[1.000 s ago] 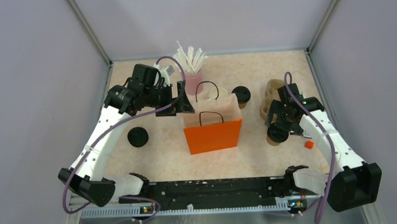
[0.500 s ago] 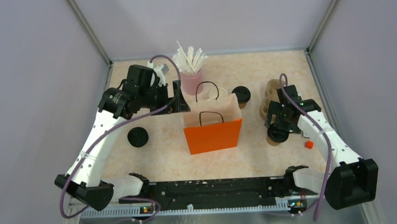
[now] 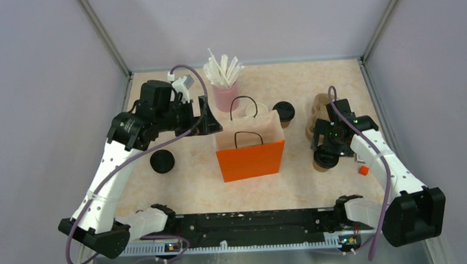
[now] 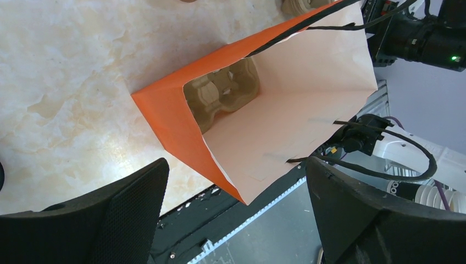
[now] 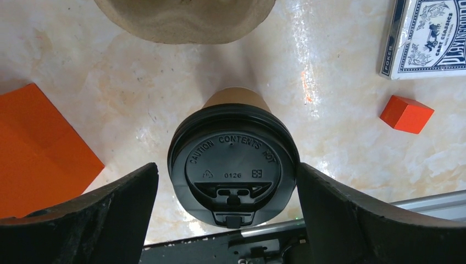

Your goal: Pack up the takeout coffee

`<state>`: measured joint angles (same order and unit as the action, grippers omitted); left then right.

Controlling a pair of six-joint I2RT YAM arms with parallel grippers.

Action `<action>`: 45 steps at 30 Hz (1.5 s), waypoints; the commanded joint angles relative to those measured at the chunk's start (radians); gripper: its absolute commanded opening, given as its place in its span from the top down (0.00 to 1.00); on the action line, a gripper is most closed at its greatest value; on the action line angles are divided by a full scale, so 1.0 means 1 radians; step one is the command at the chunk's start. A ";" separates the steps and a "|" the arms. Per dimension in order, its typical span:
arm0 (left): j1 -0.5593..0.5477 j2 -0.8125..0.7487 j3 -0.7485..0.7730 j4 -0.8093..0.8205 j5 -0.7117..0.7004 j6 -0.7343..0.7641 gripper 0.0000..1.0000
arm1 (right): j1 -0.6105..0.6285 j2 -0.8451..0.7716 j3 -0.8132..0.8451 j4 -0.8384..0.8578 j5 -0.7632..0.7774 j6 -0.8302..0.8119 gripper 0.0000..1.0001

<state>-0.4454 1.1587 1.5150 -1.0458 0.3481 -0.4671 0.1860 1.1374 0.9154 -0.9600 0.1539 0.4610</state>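
**Right arm.** Locate the right gripper [image 3: 327,153] at the right side of the table [image 3: 186,190]. In the right wrist view its fingers [image 5: 104,214] are spread and straddle a lidded coffee cup [image 5: 233,165]. This brown cup stands upright on the table under its black lid. A narrow gap shows between the lid and the finger on the left of that view. At the other finger you cannot tell whether there is contact. A tan pulp cup carrier [image 5: 187,19] lies just beyond the cup. A playing-card box [image 5: 426,38] and a small orange block [image 5: 406,114] lie to one side.

**Left arm.** Locate the left gripper [image 3: 210,118] at the rear left corner of the orange paper bag [image 3: 250,160]. Its fingers are spread wide and hold nothing. The left wrist view looks into the open bag, where a second pulp carrier [image 4: 222,93] rests at the bottom.

**Other coffee items.** A second lidded cup [image 3: 284,112] stands just behind the bag's right side. An open cup [image 3: 256,109] with a white inside stands beside it. A round black lid [image 3: 161,161] sits left of the bag; you cannot tell whether a cup is beneath it. The pink cup of straws [image 3: 225,96] stands behind the bag.
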 commanded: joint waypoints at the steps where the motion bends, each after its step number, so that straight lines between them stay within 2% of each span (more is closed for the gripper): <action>1: 0.006 -0.002 -0.020 0.055 0.029 0.019 0.02 | -0.012 -0.004 0.065 -0.051 -0.035 -0.022 0.07; 13: 0.006 -0.012 -0.051 0.076 0.038 0.022 0.02 | -0.012 -0.052 0.030 -0.064 -0.146 0.021 0.16; 21: 0.006 -0.016 -0.062 0.081 0.049 0.024 0.01 | -0.013 -0.066 0.058 -0.091 -0.055 -0.002 0.13; 34: 0.006 -0.021 -0.061 0.070 0.040 0.019 0.01 | -0.007 -0.070 0.016 -0.015 -0.074 -0.035 0.13; 45: 0.005 -0.024 -0.073 0.079 0.042 0.017 0.01 | 0.106 -0.017 0.023 -0.033 0.044 -0.008 0.18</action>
<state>-0.4454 1.1584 1.4502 -1.0016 0.3813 -0.4572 0.2604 1.1000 0.9295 -1.0023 0.1371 0.4416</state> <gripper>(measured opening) 0.987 0.829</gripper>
